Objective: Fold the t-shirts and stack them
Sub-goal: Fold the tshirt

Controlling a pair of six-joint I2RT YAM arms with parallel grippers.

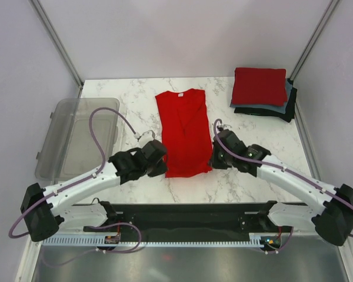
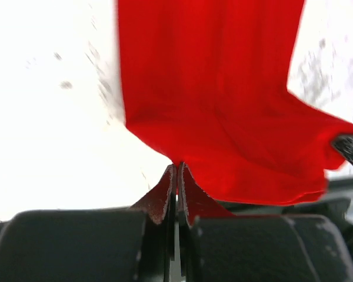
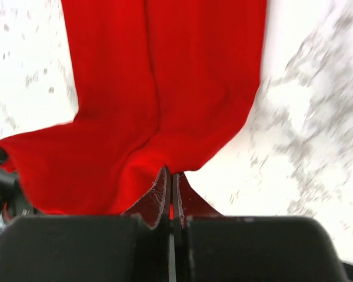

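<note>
Left jaws clenched on near-left hem corner of red t-shirt [image 1: 182,132]; right jaws clenched on near-right hem corner. Hem bunched at both jaws. Rest of shirt lay flat lengthwise at desk [image 1: 247,176] centre, collar at far end. Clear bin [image 1: 54,141] at left edge. Far right: folded red tee [image 1: 259,86] atop grey-blue tee [image 1: 256,107], black tee [image 1: 285,113] at bottom.

My gripper [image 3: 171,176] is clamped tight on the near hem corner of the red t-shirt [image 3: 165,82]. Cloth runs away from me over the white marbled counter [image 3: 309,117], with a crease down its middle. Hem sags off left, bunched. Edges are blurred.
</note>
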